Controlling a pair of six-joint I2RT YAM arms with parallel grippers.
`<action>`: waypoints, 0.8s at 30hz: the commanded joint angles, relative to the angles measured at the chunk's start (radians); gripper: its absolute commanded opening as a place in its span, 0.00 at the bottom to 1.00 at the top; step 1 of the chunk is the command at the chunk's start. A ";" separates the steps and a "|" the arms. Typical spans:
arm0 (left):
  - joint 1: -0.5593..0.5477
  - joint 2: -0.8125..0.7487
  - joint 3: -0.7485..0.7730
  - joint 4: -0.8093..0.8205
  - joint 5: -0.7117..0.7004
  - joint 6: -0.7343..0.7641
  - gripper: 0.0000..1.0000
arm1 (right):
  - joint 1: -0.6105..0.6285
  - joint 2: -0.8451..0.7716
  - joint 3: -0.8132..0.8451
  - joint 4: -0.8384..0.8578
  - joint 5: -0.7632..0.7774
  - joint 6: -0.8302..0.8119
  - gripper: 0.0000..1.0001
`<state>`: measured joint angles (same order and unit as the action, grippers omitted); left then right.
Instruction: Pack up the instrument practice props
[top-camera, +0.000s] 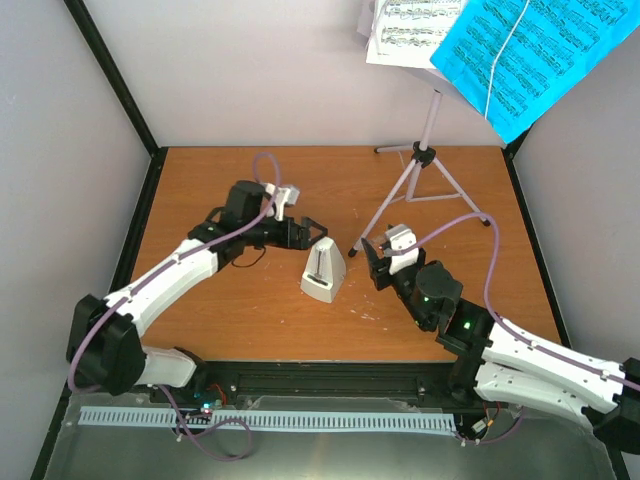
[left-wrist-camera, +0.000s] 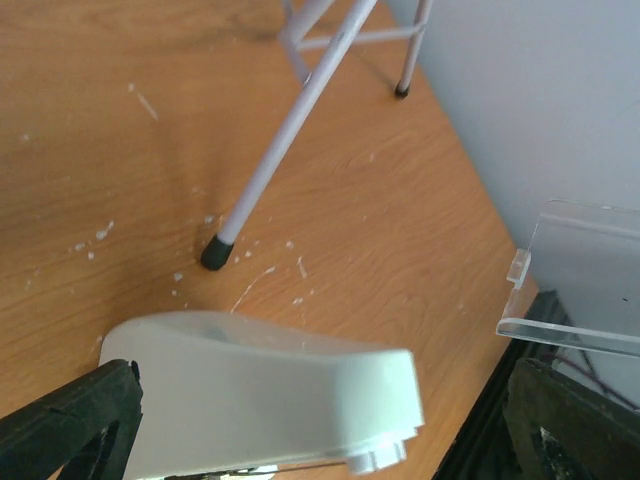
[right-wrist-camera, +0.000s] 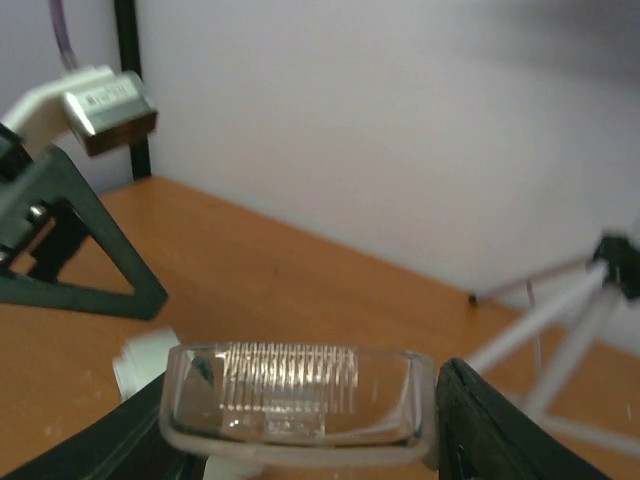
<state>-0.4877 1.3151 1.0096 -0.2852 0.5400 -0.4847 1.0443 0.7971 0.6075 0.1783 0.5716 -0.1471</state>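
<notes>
The white pyramid metronome (top-camera: 325, 272) stands mid-table with its cover off. My left gripper (top-camera: 305, 232) is open beside its top; in the left wrist view the metronome body (left-wrist-camera: 270, 395) lies between the spread fingers. My right gripper (top-camera: 372, 262) is shut on the clear cover (right-wrist-camera: 300, 400), held just right of the metronome, and the cover also shows in the left wrist view (left-wrist-camera: 575, 275). The lilac tripod music stand (top-camera: 425, 180) stands at the back right. White pages (top-camera: 410, 30) and bright-blue pages (top-camera: 530, 50) sit on top of it and hide its tray.
The stand's near leg ends in a black foot (left-wrist-camera: 215, 252) close behind the metronome. Grey walls and black frame posts (top-camera: 120, 75) enclose the wooden table (top-camera: 250, 320). A black rail (top-camera: 330, 375) runs along the front edge.
</notes>
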 joint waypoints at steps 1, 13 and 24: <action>-0.068 0.057 0.079 -0.066 -0.126 0.096 1.00 | -0.057 -0.093 -0.071 -0.235 0.020 0.275 0.48; -0.227 0.171 0.166 -0.157 -0.333 0.143 0.83 | -0.066 -0.172 -0.181 -0.287 0.015 0.436 0.49; -0.262 0.165 0.176 -0.205 -0.486 0.134 0.59 | -0.067 -0.108 -0.184 -0.255 0.001 0.448 0.49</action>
<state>-0.7349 1.4891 1.1461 -0.4473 0.1459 -0.3557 0.9836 0.6785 0.4232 -0.1085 0.5697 0.2741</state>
